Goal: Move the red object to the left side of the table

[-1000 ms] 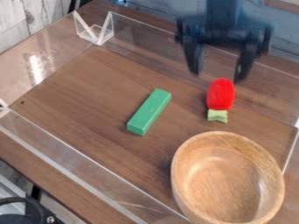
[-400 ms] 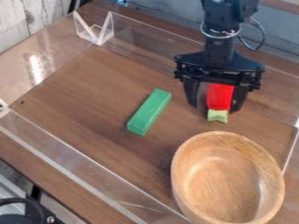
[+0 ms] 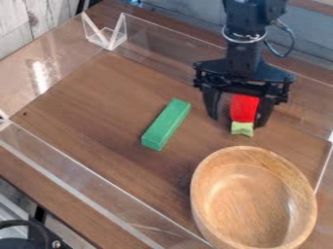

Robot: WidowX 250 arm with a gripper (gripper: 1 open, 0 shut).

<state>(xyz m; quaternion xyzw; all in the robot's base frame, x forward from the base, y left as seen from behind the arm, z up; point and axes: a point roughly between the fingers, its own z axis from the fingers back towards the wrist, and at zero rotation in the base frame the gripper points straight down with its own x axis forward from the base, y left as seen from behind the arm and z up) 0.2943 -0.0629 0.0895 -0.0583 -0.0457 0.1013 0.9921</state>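
The red object [image 3: 243, 108], a small strawberry-like toy with a green leafy end toward the camera, lies on the right part of the dark wood table [image 3: 104, 97]. My gripper [image 3: 242, 110] points straight down over it, open, with one black finger [image 3: 215, 106] on each side of the toy. The fingers do not appear to touch it. The toy's upper part is partly hidden behind the gripper body.
A green rectangular block [image 3: 166, 124] lies left of the toy, near the table's middle. A round wooden bowl [image 3: 254, 202] stands at the front right. Low clear acrylic walls [image 3: 78, 180] border the tabletop. A clear folded stand [image 3: 104, 32] sits at the back left.
The gripper has come down from above the toy until its open fingers straddle it. The toy, block and bowl have not moved.
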